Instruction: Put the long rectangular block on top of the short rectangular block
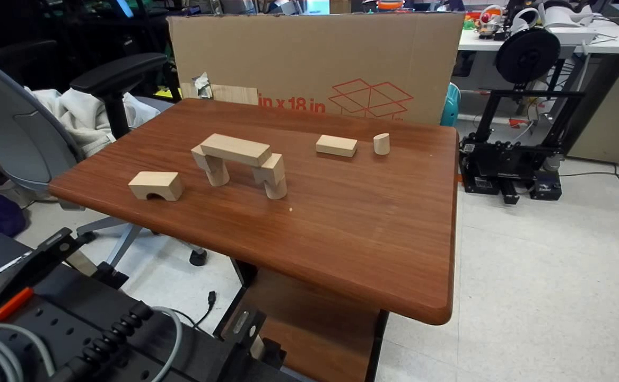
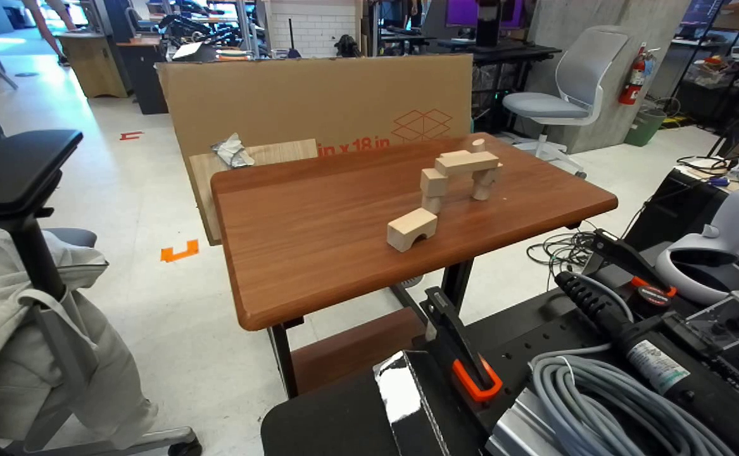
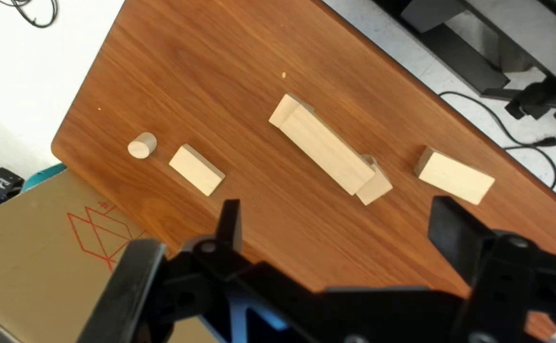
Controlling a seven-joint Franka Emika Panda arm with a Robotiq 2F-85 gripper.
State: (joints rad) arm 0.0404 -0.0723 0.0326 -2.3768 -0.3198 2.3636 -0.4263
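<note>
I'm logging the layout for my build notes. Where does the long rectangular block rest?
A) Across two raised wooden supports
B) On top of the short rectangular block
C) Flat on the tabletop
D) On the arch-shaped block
A: in both exterior views the long rectangular block bridges one support and another support, raised above the tabletop, and the wrist view shows the short rectangular block lying apart from it.

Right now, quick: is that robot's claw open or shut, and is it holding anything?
Claw: open wide, holding nothing, as the wrist view shows.
</note>
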